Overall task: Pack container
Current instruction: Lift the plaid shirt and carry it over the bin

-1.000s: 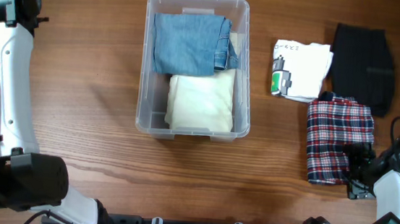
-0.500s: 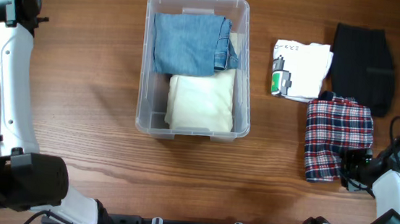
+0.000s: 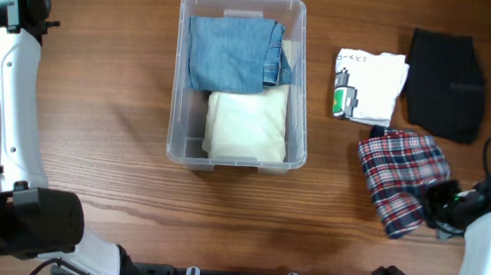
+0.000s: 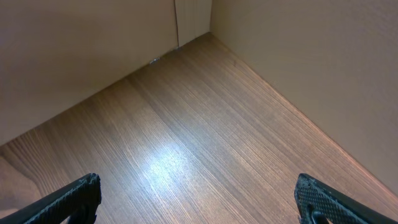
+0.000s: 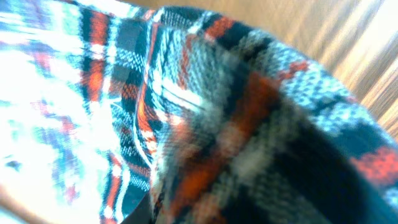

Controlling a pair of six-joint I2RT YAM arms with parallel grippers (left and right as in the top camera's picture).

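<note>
The clear container (image 3: pixel 178 78) stands in the middle of the table. It holds a folded blue denim garment (image 3: pixel 233 54) at the far end and a cream one (image 3: pixel 246 127) at the near end. To its right a red, white and dark plaid garment (image 3: pixel 399 169) lies skewed. My right gripper (image 3: pixel 433 201) is shut on the plaid garment's near right end. The plaid cloth (image 5: pixel 205 112) fills the right wrist view and hides the fingers. My left gripper (image 4: pixel 199 202) hangs open over bare wood at the far left, holding nothing.
A folded white garment (image 3: pixel 370 86) with a green print and a black garment (image 3: pixel 447 73) lie at the far right, just beyond the plaid one. The left arm (image 3: pixel 2 116) runs along the table's left edge. Beige walls (image 4: pixel 93 50) meet at a corner in the left wrist view.
The right gripper closed on the plaid garment's near end. The garment has swung from lying straight to lying aslant, and its far end has shifted left toward the container. The left arm stayed still.
</note>
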